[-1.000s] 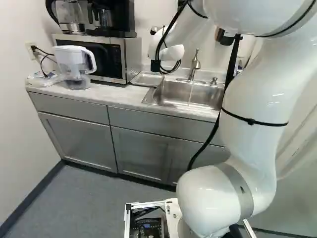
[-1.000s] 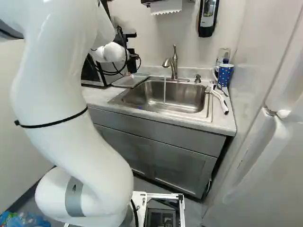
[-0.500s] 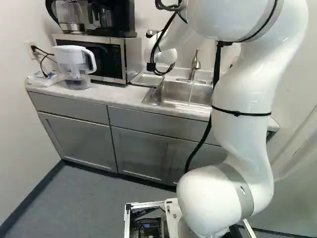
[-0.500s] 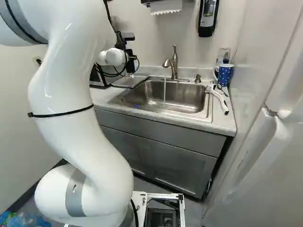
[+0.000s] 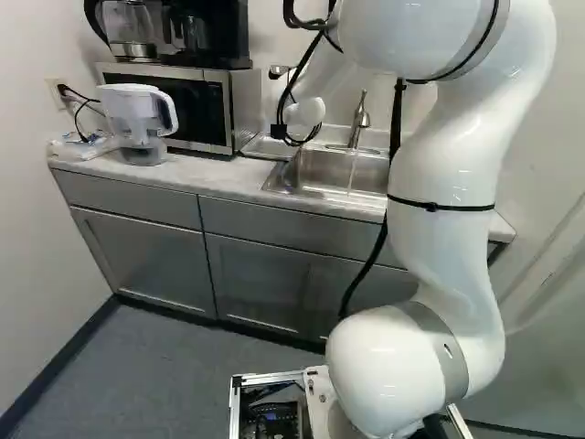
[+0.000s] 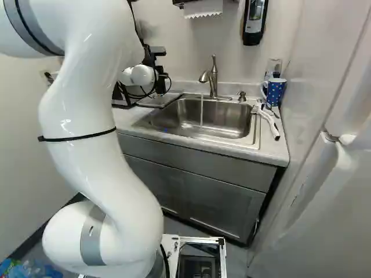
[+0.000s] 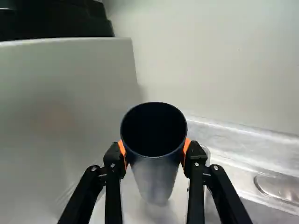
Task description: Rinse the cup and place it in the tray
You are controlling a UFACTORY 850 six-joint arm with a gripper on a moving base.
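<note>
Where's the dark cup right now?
In the wrist view, the cup is between the two orange-padded fingers of the gripper, which is shut on it, with the microwave's side on one side and the sink's rim on the other.

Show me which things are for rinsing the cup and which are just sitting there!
For the job:
- dark cup, held in the gripper
- tap, with water running
- sink
- tray beside the sink

Just sitting there:
- spotted mug
- white-handled brush
- water pitcher
- microwave
</note>
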